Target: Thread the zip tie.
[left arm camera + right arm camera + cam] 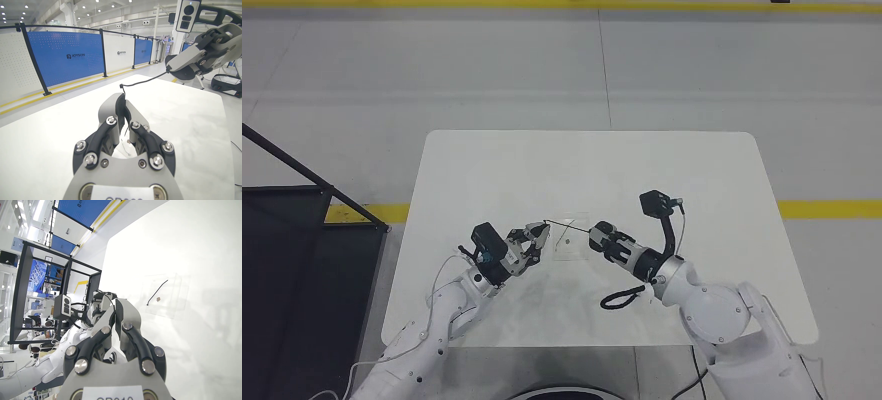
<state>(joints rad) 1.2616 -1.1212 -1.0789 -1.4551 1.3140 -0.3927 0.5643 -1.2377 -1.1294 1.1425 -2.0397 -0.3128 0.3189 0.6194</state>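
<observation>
Two thin black zip ties hang in the air between my two grippers, over the middle of the white table (pixel 692 180). My left gripper (pixel 122 97) is shut on one tie just below its small square head (pixel 121 86), which sticks up past the fingertips. From the head the strap (pixel 145 81) of the other tie arcs across to my right gripper (pixel 168 70), which is shut on its head end. In the right wrist view the strap (pixel 108 298) runs from the right gripper (pixel 115 303) back to the left arm's gripper behind it.
A clear plastic sheet (pixel 170 306) lies on the table under the grippers, with a third short black tie (pixel 157 292) and a small brown spot on it. A black cable loop (pixel 623 297) lies by the right arm. A black frame stands off the table's left side.
</observation>
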